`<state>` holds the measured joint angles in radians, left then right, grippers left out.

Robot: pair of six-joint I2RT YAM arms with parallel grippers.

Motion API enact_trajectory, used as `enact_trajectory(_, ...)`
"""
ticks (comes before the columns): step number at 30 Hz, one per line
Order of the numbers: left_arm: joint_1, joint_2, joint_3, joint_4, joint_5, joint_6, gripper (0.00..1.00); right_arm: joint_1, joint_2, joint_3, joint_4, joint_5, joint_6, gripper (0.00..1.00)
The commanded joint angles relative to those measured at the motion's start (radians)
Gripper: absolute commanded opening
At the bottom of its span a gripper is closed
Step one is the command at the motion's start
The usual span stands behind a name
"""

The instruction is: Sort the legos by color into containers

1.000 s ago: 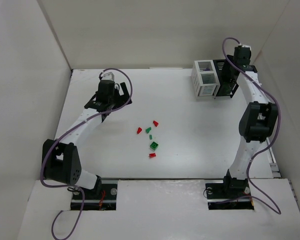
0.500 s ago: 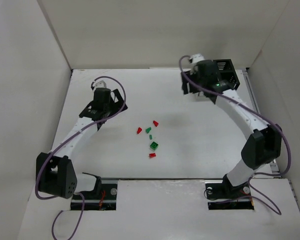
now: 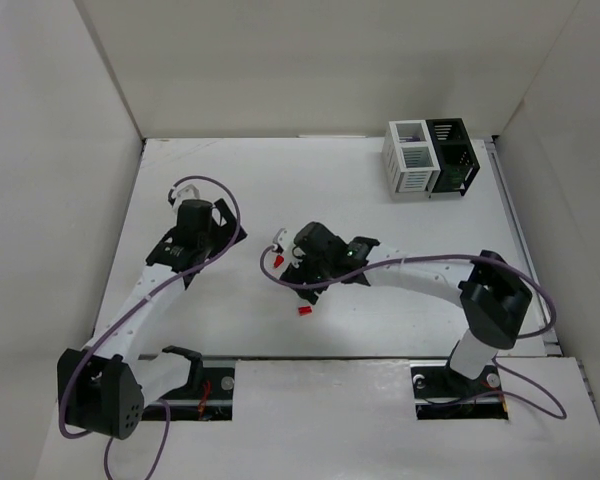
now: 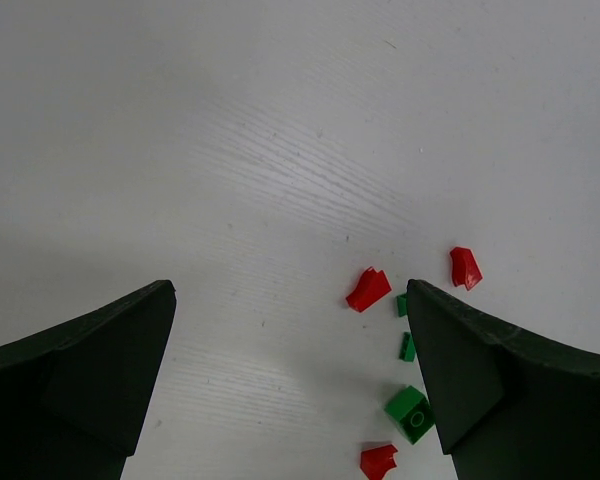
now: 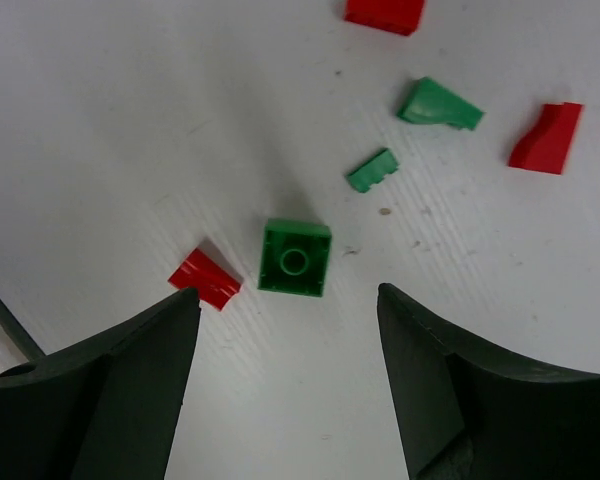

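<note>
Fingers first: the right fingers are spread wide and holding nothing, hanging low over the green square brick. It lies hollow side up on the worktop, just ahead of the gap between them. On the near side, a red brick sits just beside that green square. The left fingers are also apart and empty, off to the left of the green square. Past the square there's a small green piece, a green slope and a red slope. Way back and right of it, the white bin and the black bin stand touching.
</note>
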<state>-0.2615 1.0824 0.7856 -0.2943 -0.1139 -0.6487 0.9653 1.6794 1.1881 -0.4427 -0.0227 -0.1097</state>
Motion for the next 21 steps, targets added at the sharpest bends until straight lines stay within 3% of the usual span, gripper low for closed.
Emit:
enact_trajectory(1, 0.002, -0.036, -0.020, -0.002, -0.007, 0.000, 1.00, 0.030, 0.023, -0.010, 0.093, 0.039, -0.033, 0.77)
enact_trajectory(10, 0.002, -0.047, -0.020, 0.007, 0.003, 0.000, 1.00, 0.030, 0.103, -0.028, 0.157, 0.053, 0.014, 0.77)
enact_trajectory(21, 0.002, -0.065, -0.020, 0.007, -0.006, 0.000, 1.00, 0.020, 0.137, -0.048, 0.157, 0.040, 0.068, 0.61)
